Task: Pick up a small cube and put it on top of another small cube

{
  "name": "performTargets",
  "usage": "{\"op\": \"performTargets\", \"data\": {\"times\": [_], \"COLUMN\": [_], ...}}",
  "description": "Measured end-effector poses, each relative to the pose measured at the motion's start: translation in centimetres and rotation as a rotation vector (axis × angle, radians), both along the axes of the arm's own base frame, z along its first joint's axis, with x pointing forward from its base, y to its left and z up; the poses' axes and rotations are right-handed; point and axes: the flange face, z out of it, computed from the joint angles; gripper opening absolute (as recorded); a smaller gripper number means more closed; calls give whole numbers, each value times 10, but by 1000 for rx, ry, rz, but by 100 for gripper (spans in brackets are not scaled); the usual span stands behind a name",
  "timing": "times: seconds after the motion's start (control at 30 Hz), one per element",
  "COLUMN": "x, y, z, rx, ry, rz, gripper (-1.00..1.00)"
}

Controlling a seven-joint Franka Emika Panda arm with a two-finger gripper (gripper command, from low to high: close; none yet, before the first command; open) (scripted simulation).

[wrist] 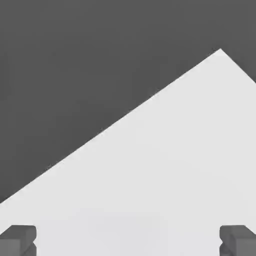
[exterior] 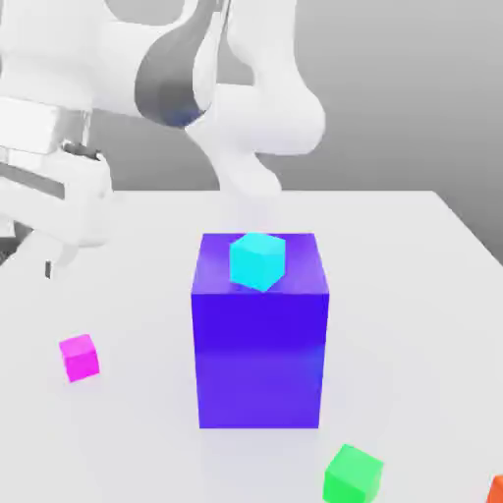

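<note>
The small magenta cube (exterior: 79, 357) rests on the white table (exterior: 413, 295) toward the exterior view's left. The green cube (exterior: 353, 475) lies near the front, right of centre. My gripper (exterior: 29, 257) hangs at the far left of the exterior view, above the table and behind the magenta cube, well apart from it. In the hand view the gripper (wrist: 128, 242) is open, its two grey fingertips (wrist: 19, 239) set wide apart over bare table with nothing between them.
A tall blue block (exterior: 260, 344) stands mid-table with a cyan cube (exterior: 257, 260) on top, between the magenta and green cubes. An orange cube (exterior: 496, 488) peeks in at the front right. The hand view shows a table corner (wrist: 220, 51) against dark ground.
</note>
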Motion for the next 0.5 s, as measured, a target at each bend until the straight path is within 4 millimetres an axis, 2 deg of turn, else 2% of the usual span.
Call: {"op": "performTargets", "data": {"times": [0.1,0.17,0.27,0.47,0.5], "x": [-34,-64,-100,-104,-105], "y": [-19,-31,-35,-32,-31], "z": [-51,-84,-126,-185,-194], "rx": [60,106,170,185,184], "ry": [56,89,128,139,140], "rz": [-105,-190,-286,-296,-296], "gripper": [0,0,0,0,-100]}}
